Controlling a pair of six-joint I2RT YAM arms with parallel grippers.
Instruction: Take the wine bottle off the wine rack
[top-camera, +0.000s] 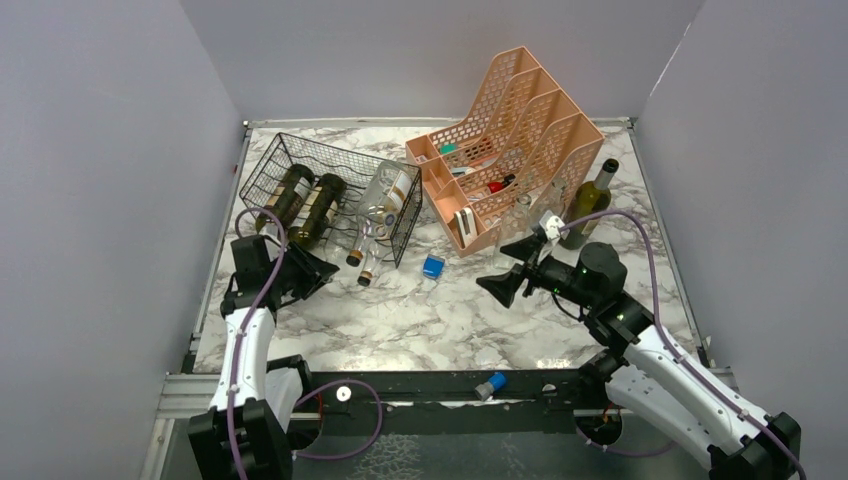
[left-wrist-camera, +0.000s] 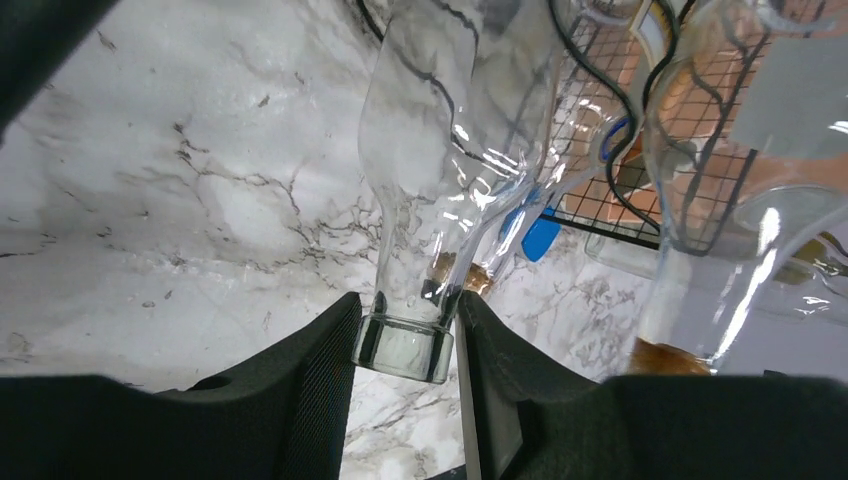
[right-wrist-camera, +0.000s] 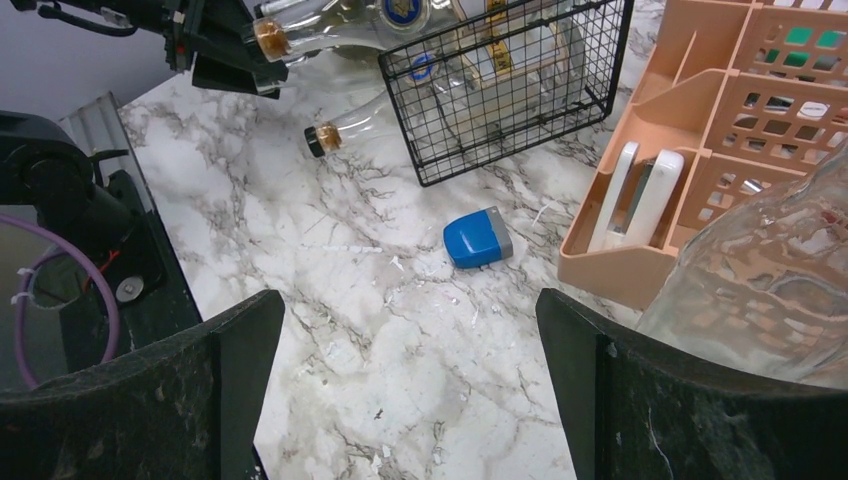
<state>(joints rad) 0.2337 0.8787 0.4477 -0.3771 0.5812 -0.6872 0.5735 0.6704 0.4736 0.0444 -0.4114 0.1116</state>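
The black wire wine rack sits at the back left and holds two dark bottles and several clear ones, necks pointing toward me. My left gripper is at the rack's near side. In the left wrist view, my left gripper is shut on the neck of a clear wine bottle, just above its open rim, with the rack behind. My right gripper is open and empty over bare table. The rack also shows in the right wrist view.
A peach perforated file organizer stands right of the rack, also seen in the right wrist view. A green bottle stands at the far right. A small blue block lies between rack and organizer. A clear glass bottle is close to my right fingers.
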